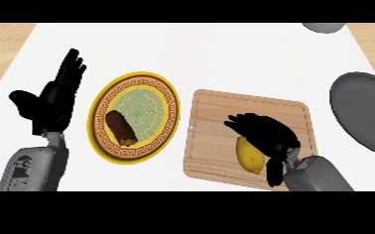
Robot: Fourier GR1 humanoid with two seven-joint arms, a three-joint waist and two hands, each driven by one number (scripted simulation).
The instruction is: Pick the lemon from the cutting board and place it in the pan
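Lemon (250,157) lies on the wooden cutting board (219,129), toward the board's near right part, its long axis running roughly away from the robot. The right hand (267,135) sits over the lemon's far end and right side, fingers stretched out to the left past its far end, not yet closed around it, the thumb reaching along the lemon's right side toward the near edge of the board. Part of the lemon's yellow skin shows to the left of and below the palm; the rest is hidden by the hand. Whether the lemon is lifted off the board or resting on it I cannot tell.

The grey pan (355,109) is at the right edge of the view, well apart from the board, and only partly in view. Left of the board, just beside it, stands a yellow plate (147,82) with a patterned rim, and a dark brown oblong food item (121,127) lies on its near left part. The left hand (55,96) is at the left of the white desk (219,54), open with fingers straight and pointing away, holding nothing.
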